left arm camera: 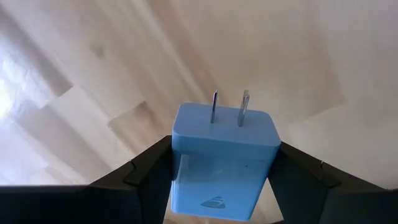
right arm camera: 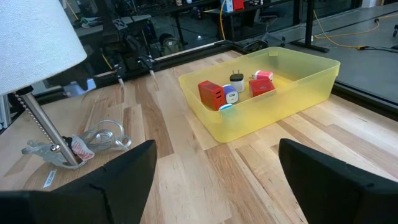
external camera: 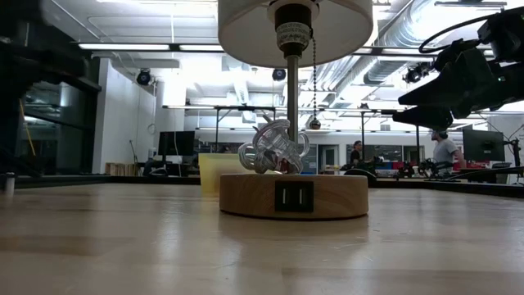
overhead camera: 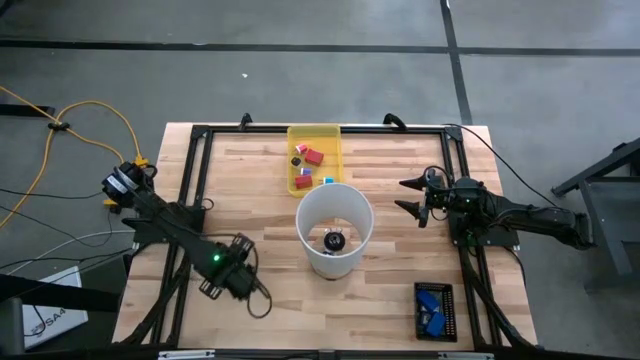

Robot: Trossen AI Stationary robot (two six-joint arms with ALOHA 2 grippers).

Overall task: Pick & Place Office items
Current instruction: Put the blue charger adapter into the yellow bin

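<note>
The office items are small plug chargers. Several red, white and blue ones point(overhead camera: 310, 162) point(right arm camera: 214, 94) lie in the yellow tray point(overhead camera: 314, 132) point(right arm camera: 273, 118) at the table's far edge. My left gripper point(overhead camera: 232, 272) point(left arm camera: 224, 180) is near the table's near-left part, shut on a light-blue charger point(left arm camera: 224, 158). My right gripper point(overhead camera: 410, 195) point(right arm camera: 217, 180) point(external camera: 417, 105) hovers open to the right of the lamp, its fingers pointing toward the tray, touching nothing. My left gripper pinches the light-blue charger's body by two opposite side faces point(left arm camera: 180, 168), one finger point(left arm camera: 149, 177) on each side. The fingers point down at the table from above. Its two metal prongs point(left arm camera: 214, 107) point away from the gripper toward the wood, and they show clear of the tabletop.
A lamp with a white shade point(overhead camera: 334, 228) point(right arm camera: 31, 37) and round wooden base point(external camera: 293, 195) stands mid-table, its plastic-wrapped cord point(external camera: 274, 147) point(right arm camera: 93, 140) bundled on the base. A black holder with blue pieces point(overhead camera: 434, 310) lies near the near-right corner. Black frame rails point(overhead camera: 190, 190) line the table's sides.
</note>
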